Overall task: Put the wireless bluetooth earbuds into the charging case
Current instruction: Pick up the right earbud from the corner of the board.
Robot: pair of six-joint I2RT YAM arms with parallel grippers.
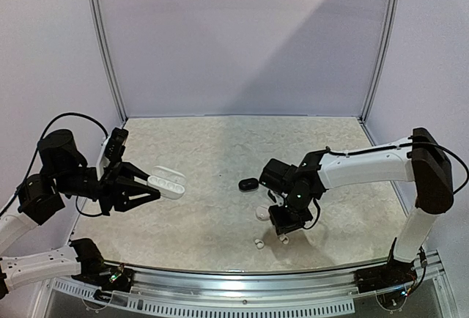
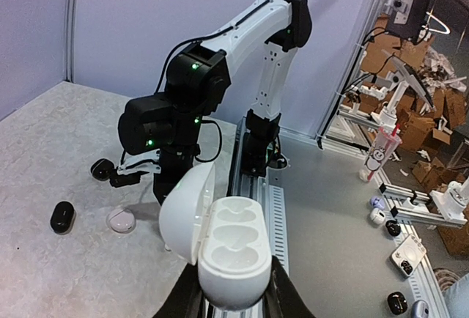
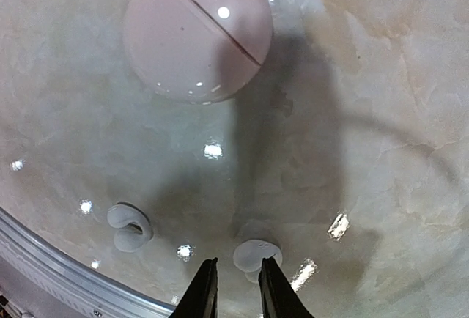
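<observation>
White and hinged open, the charging case (image 2: 229, 248) sits clenched in the left hand (image 2: 233, 292), its lid tipped up to one side and its moulded wells facing up. The right hand (image 3: 236, 263) points down at the desk (image 3: 381, 113), its fingers (image 3: 204, 289) narrowly parted with nothing pinched between them. One white earbud (image 3: 256, 253) lies on the desk just past the fingertips, nearer the right finger. A second white earbud (image 3: 128, 226) lies off to that hand's left in its wrist view. A closed white case (image 3: 198, 32) rests farther ahead, and a black case (image 1: 248, 184) lies beyond that.
</observation>
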